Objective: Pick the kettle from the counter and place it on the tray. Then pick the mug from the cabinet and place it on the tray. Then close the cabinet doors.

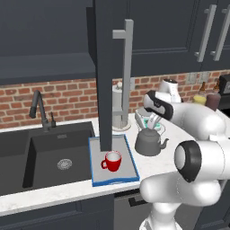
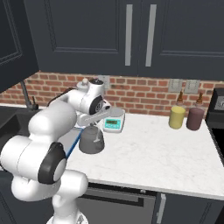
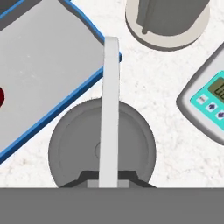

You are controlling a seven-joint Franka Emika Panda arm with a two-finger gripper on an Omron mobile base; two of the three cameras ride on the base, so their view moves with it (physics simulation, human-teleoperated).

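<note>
The dark grey kettle (image 1: 149, 143) (image 2: 91, 141) (image 3: 74, 148) stands on the white counter (image 2: 153, 153), just right of the blue-rimmed tray (image 1: 99, 170) (image 3: 43, 61). Directly above it, my gripper (image 1: 151, 122) (image 2: 92, 125) (image 3: 109, 178) is shut on the kettle's thin arched handle (image 3: 110, 96), with a dark fingertip on either side. The red mug (image 1: 112, 161) sits upright on the tray, and a red sliver of the mug (image 3: 1, 96) shows in the hand view. One navy cabinet door (image 1: 108, 76) hangs open over the tray, its silver bar handle (image 1: 128, 67) facing me.
A paper-towel roll (image 1: 118, 105) (image 3: 166, 22) stands behind the kettle. A white scale with a teal top (image 2: 113, 124) (image 3: 205, 100) lies to its right. The black sink (image 1: 45, 157) and faucet (image 1: 39, 108) are left of the tray. Two jars (image 2: 177, 117) stand at the back right.
</note>
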